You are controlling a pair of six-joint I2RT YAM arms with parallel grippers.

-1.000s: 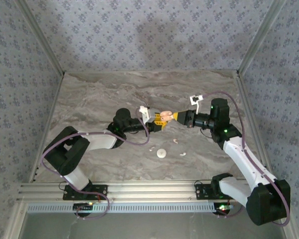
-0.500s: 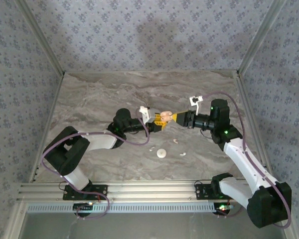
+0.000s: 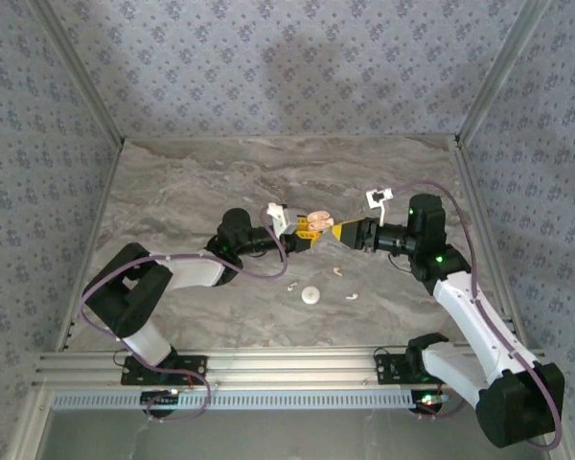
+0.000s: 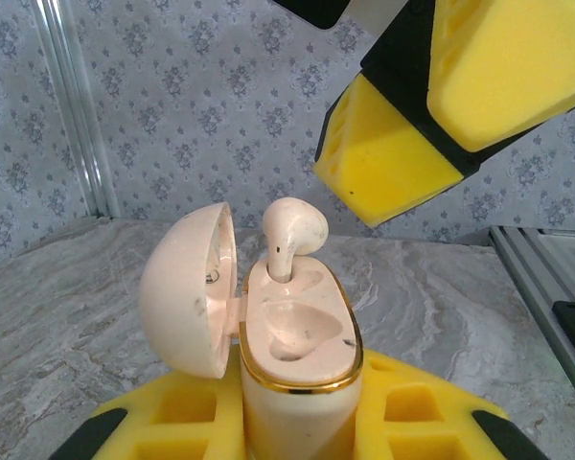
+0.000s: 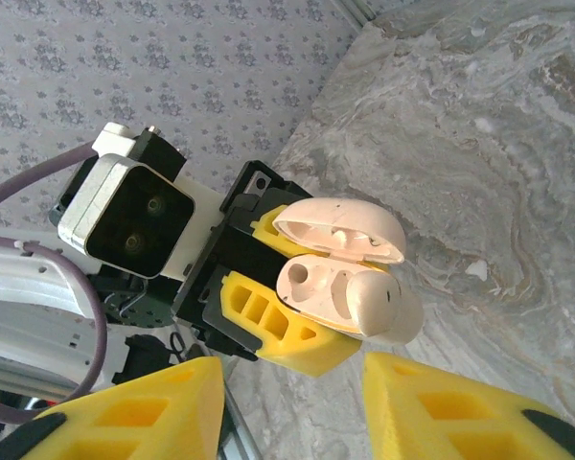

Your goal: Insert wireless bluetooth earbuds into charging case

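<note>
Spanning the whole scene, the grey-veined, stone-patterned worktop (image 3: 172, 192) lies beneath both arms, which meet above its middle. The left claw (image 3: 303, 237) pinches the charging case (image 4: 297, 335) by its lower body between yellow, waffle-pocketed foam pads and holds it clear of the worktop. The right claw (image 3: 341, 230) sits just beside the case with its blocky yellow pads spread and nothing between them.

The case is a glossy, pale peach oval with a thin gold rim. Its domed lid (image 4: 187, 287) is hinged open to one side. One smooth, cream earbud (image 4: 292, 230) stands stem-down in the far socket, its rounded head above the rim, and the near socket is a bare scooped hollow.

Three tiny pale curved earbuds (image 3: 337, 270) lie loose on the worktop nearer the bases, around a small round white piece (image 3: 310, 295).
</note>
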